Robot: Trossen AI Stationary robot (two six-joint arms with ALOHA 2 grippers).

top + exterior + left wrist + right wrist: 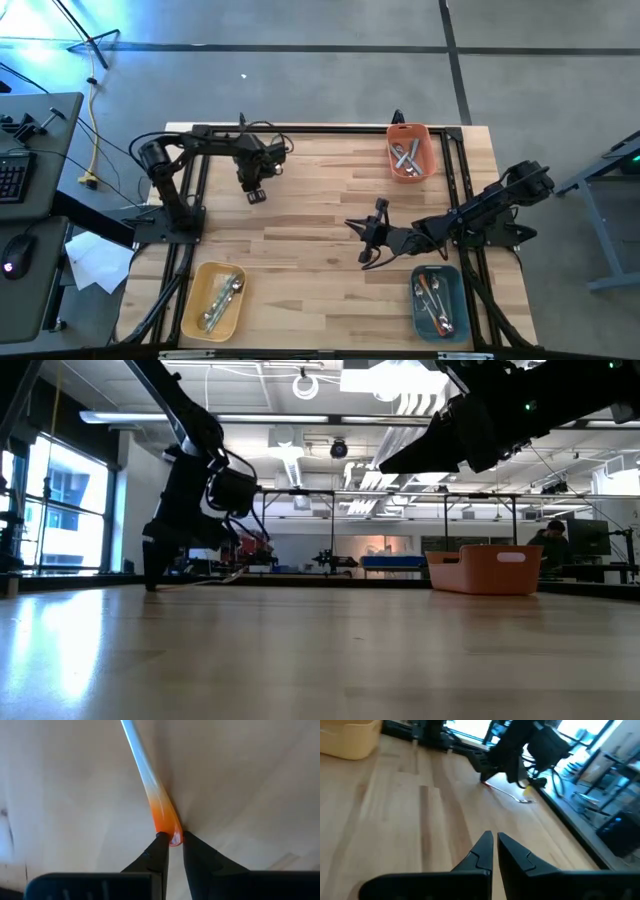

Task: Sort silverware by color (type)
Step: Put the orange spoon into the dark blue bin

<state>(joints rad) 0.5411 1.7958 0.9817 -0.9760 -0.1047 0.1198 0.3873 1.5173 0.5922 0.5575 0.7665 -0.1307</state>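
An orange-handled utensil (162,817) with a long metal shaft lies on the wooden table near its far left part. The right wrist view shows it too, as a red handle and a shiny head (524,799). My left gripper (172,840) (255,192) stands over the handle's end, shut on it. My right gripper (494,845) (362,240) hovers above the middle of the table, shut and holding nothing. More silverware lies in three bins. My left gripper pinches the free end of the orange handle (173,836) between its two fingertips (161,842), coming from above and pointing down at the table. The utensil stretches away from the fingers, and its metal head (524,799) rests on the table.
An orange bin (428,150) at the far right holds silver utensils. A yellow bin (195,300) sits at the near left and a blue bin (455,300) at the near right, both with utensils inside. A black frame borders the table. Bare wood lies between the two arms.
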